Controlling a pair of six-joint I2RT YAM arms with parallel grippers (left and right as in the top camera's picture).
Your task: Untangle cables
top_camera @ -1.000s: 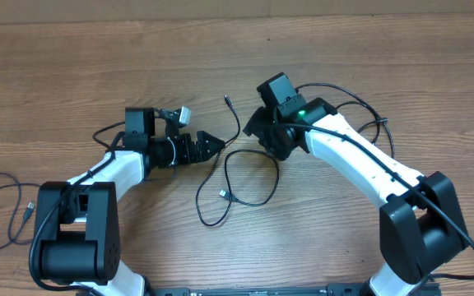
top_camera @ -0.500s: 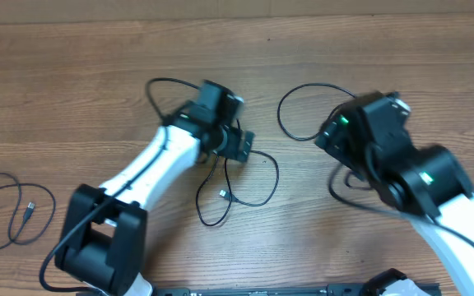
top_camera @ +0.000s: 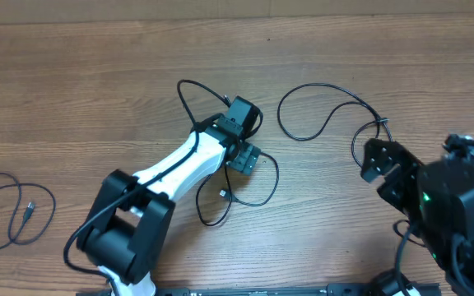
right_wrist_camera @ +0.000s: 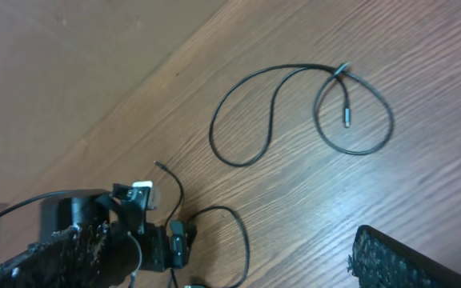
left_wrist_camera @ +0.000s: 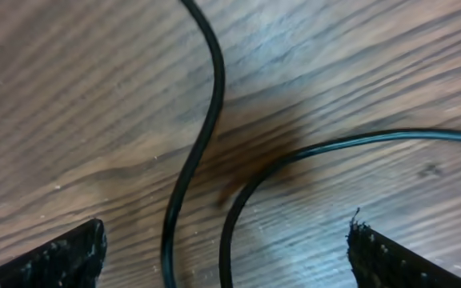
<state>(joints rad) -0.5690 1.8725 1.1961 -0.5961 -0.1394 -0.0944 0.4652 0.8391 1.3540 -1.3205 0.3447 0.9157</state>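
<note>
Black and thin, the middle cable (left_wrist_camera: 214, 88) lies looped on the wooden table (top_camera: 97, 82), the right cable (top_camera: 315, 85) curls well apart from it, and the far-left cable (top_camera: 29, 209) is coiled (plug inside the coil). The left gripper (left_wrist_camera: 224, 244) hangs low over the middle cable, fingers wide apart with two strands between them. The right gripper (right_wrist_camera: 226, 240) is high above the table, fingers also apart, empty.

Looped cable (right_wrist_camera: 339, 70) on wood table (right_wrist_camera: 422, 40) — own fingers (right_wrist_camera: 422, 260) wide apart, left arm (right_wrist_camera: 78, 214) lower-left.

Faintly shiny grained wood for the table (left_wrist_camera: 70, 96), smooth black plastic-sheathed cables (left_wrist_camera: 218, 80), rough gritty black finger pads (left_wrist_camera: 62, 256)
</note>
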